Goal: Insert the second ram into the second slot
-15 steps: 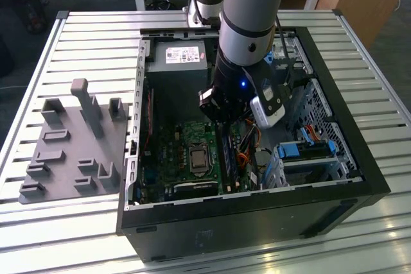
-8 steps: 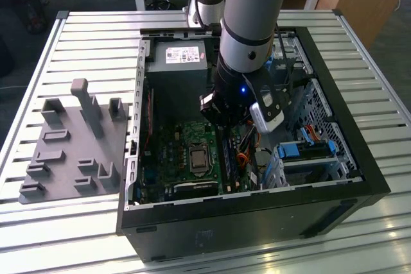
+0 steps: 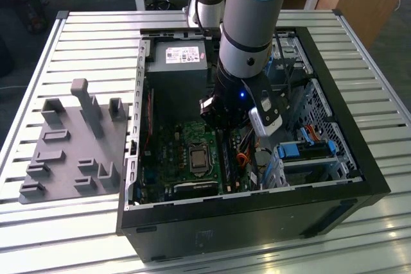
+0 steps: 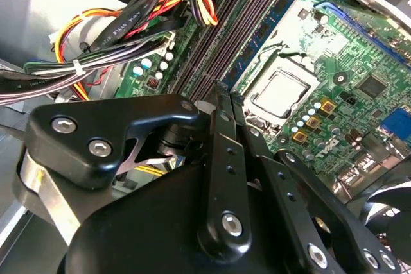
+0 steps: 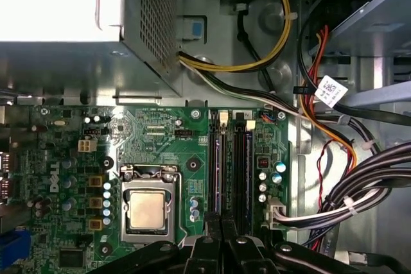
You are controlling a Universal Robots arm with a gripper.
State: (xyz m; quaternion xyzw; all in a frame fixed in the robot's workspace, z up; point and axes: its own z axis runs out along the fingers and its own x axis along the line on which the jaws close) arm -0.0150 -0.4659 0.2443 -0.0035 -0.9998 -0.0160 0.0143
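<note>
My gripper (image 3: 223, 126) hangs inside the open computer case, over the near end of the memory slots (image 5: 231, 171). In both wrist views its two black fingers (image 4: 221, 113) lie closed against each other, with no gap or object showing between the tips (image 5: 221, 222). The second ram (image 4: 266, 30), a thin blue board with dark chips, stands on edge in a slot on the side toward the processor (image 4: 279, 91). It runs away from my fingertips. I cannot tell whether the tips touch it. The slots (image 4: 218, 36) on its other side look dark and bare.
The power supply (image 3: 176, 56) sits at the case's far end. Cable bundles (image 4: 115, 30) run close beside the slots, away from the processor. Drive bays with blue clips (image 3: 308, 149) fill the exterior view's right. A grey fixture plate (image 3: 70, 152) lies outside the case.
</note>
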